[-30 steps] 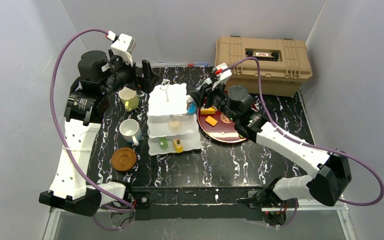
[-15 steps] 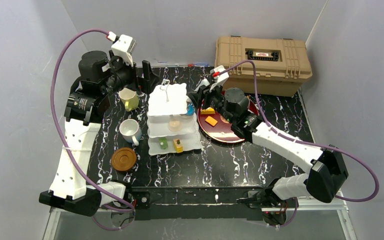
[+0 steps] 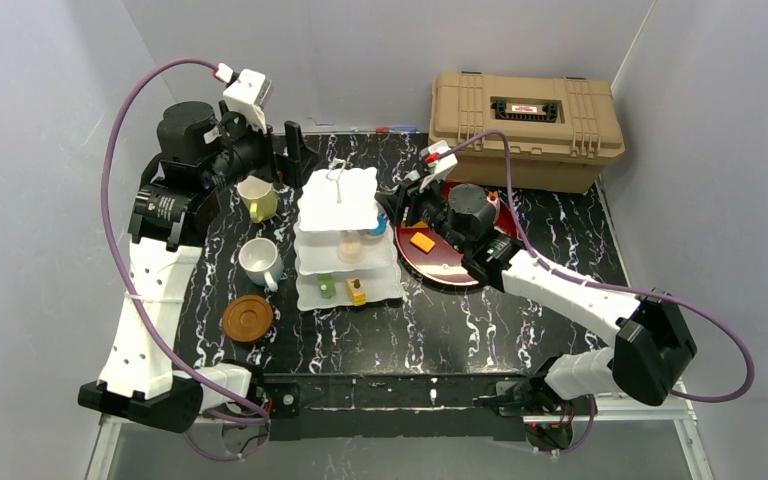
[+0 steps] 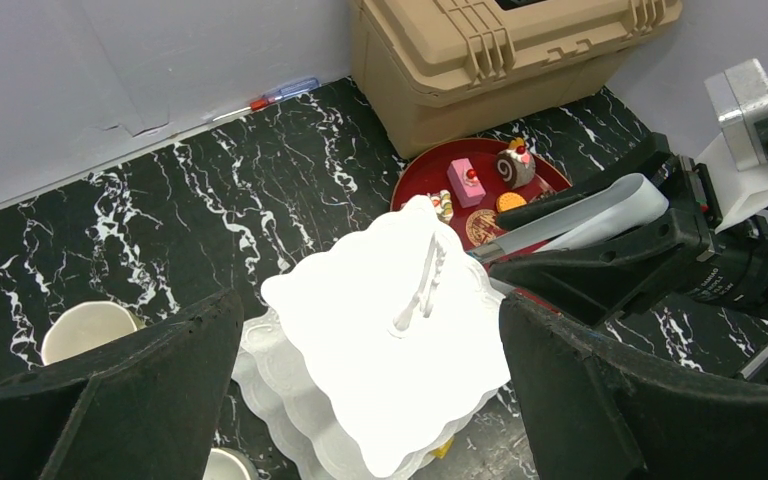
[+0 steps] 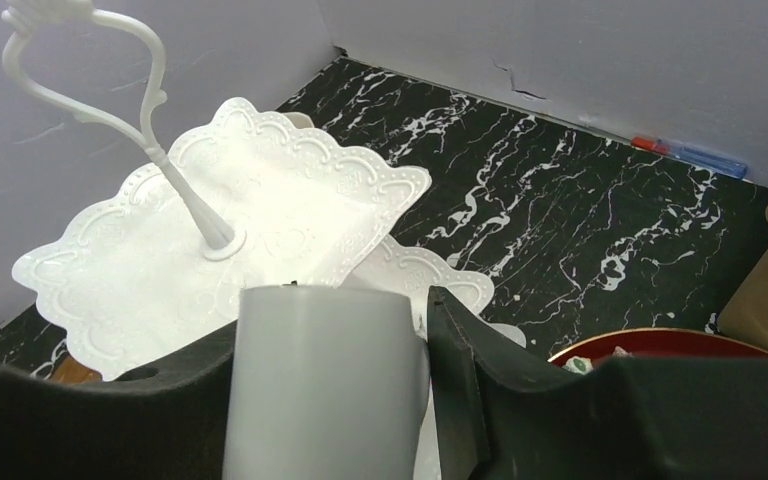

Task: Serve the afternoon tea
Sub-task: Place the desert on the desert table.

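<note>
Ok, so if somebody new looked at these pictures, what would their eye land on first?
The white three-tier cake stand at the centre of the table, a few small pastries on its lower tiers. Next, the right gripper right beside it with a pale grey piece between its fingers, by a dark red plate.

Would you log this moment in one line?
left gripper open | right gripper shut on pale grey tongs beside white three-tier scalloped cake stand

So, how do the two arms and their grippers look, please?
The left arm and right arm have white links and black joints. A purple cable runs to a white camera box at each wrist. The fingers are broad, black wedges.
</note>
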{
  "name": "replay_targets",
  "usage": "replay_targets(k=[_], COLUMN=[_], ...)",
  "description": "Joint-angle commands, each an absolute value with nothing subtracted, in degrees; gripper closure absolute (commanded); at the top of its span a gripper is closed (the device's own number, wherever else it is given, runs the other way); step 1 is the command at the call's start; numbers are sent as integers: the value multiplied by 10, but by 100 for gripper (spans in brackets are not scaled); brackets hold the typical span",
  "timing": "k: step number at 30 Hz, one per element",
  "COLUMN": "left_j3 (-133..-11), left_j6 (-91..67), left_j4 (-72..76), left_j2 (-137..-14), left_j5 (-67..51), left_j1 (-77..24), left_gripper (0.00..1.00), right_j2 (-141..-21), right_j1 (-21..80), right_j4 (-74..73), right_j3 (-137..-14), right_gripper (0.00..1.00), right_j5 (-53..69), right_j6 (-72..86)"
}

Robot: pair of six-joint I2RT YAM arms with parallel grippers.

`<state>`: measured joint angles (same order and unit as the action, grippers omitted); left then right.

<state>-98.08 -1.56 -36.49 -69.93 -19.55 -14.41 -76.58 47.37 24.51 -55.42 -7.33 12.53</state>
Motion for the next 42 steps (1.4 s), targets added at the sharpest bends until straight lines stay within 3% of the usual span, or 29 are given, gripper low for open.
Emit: replay_targets(k=[1, 12, 22, 42], left_j3=[-987, -984, -979, -972], left_j6=[-21, -24, -20, -21], left_j4=[-361, -357, -353, -345], left_j2=[-686, -686, -682, -678], left_j5=[-208, -216, -211, -212], left_j1=[-142, -142, -142, -142], left_gripper=[2, 2, 2, 2], right_j2=[-741, -717, -727, -696], right_j1=[477, 477, 477, 476], right_j4=[306, 296, 296, 277], right_j3=[-553, -551, -541, -567], right_gripper=[53, 40, 37, 64], right_j5=[-77, -72, -61, -93], right_j6=[134, 131, 143, 136])
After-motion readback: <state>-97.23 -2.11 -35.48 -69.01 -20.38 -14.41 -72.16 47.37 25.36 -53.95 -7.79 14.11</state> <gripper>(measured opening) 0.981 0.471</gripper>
